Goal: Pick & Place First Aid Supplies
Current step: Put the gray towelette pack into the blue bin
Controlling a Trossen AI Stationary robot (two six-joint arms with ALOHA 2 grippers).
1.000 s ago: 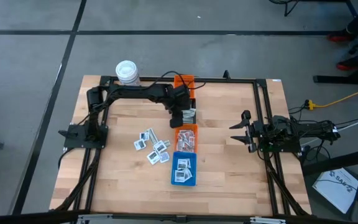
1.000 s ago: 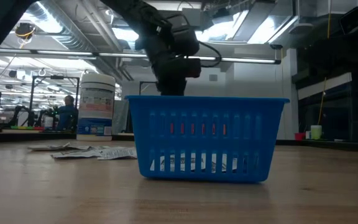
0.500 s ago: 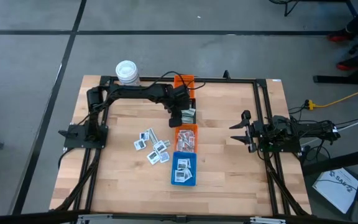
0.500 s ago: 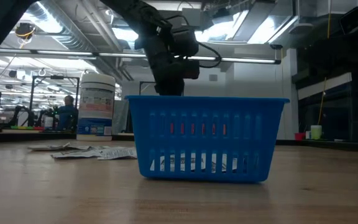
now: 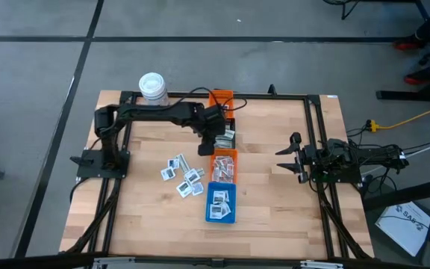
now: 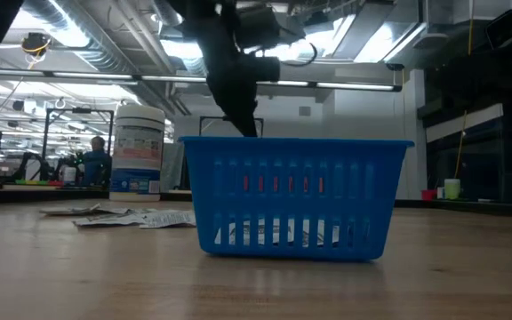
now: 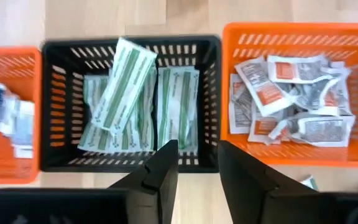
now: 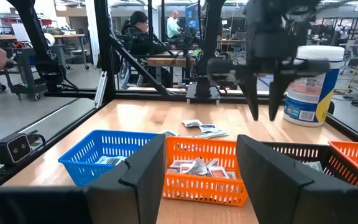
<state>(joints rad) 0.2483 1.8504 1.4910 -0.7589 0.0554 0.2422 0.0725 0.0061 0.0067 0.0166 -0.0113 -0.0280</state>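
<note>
At the near end of the bin row on the light wooden desk [image 5: 275, 194] sits the blue plastic slotted bin [image 5: 220, 204] w/ a few white printed packets in it; next one back is an orange plastic slotted bin [image 5: 225, 166] holding a heap of white packets w/ red print [image 7: 291, 102]. Beside these two, toward the left arm's side, a loose scatter of small white first aid packets [image 5: 182, 176] lies flat on the bare wood, close to the bins' walls. Further back comes the black plastic slotted bin [image 7: 129, 50], filled w/ narrow pale green-striped strips [image 7: 124, 81], one lying tilted across the others. The left tool [image 5: 209, 140] hovers above this black bin, fingers apart w/ a narrow gap, nothing between them. Behind that is a second orange bin [image 5: 221, 97] near the far edge, w/ some white-and-dark packets inside. At the far left corner stands the white cylindrical tub w/ blue label [image 5: 153, 87], upright. Off to the right side of the desk the right tool [image 5: 282, 159] waits, fingers spread wide & empty, well apart from everything. Beyond the desk, in the room, people sit at workbenches.
</note>
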